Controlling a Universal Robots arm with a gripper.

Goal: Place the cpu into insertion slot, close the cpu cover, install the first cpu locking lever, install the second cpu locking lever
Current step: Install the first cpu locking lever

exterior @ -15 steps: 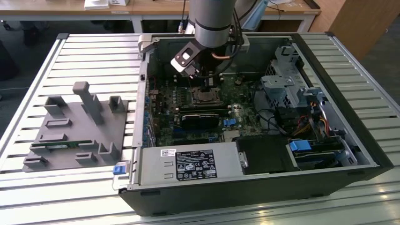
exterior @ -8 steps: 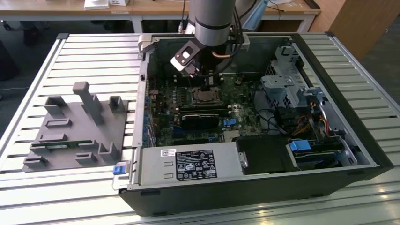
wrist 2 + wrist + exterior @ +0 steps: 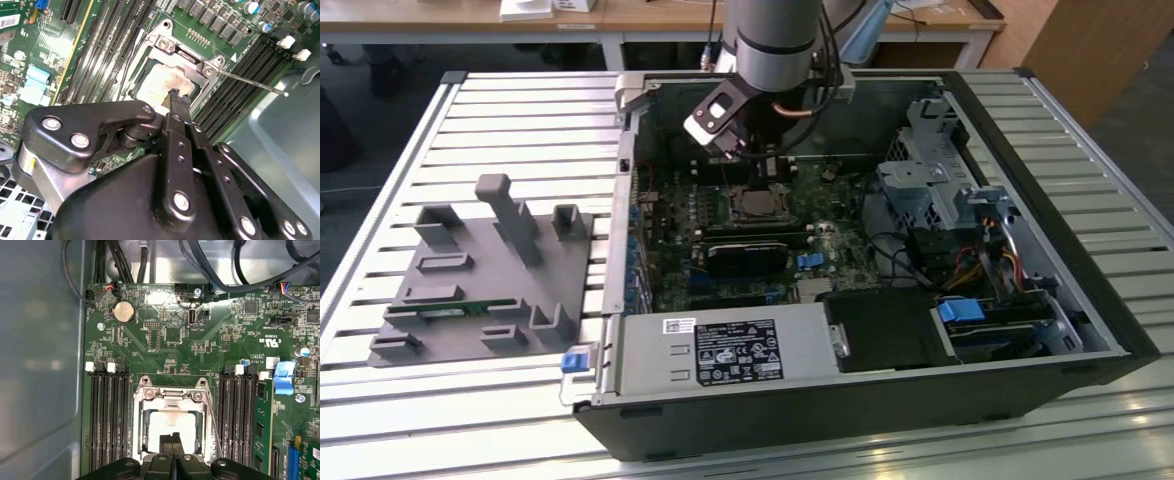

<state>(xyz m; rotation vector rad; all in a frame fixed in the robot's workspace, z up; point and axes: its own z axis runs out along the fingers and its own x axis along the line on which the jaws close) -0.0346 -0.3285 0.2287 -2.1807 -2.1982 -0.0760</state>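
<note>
Exterior view, gripper (image 3: 728, 145): lowered into the open computer case (image 3: 1067, 300), close above the cpu (image 3: 758, 205) on the motherboard.
Second wrist view, gripper (image 3: 177, 97): tips pressed together with nothing clamped, poised just over the cpu (image 3: 152, 85), which is seated in its socket.
Second wrist view, cpu cover (image 3: 172, 47): apparently lowered around the chip; one locking lever (image 3: 250, 82) is seen standing free.
First wrist view, cpu cover (image 3: 142, 410): the cpu (image 3: 167, 421) is framed by it; the lever (image 3: 214, 430) runs beside the memory slots (image 3: 235, 415).
Risk: the chip top could be scratched if the tips are pressed down on it.
Risk: the thin lever could slip off a fingertip and spring back, so the cover would be left unclamped.
</note>
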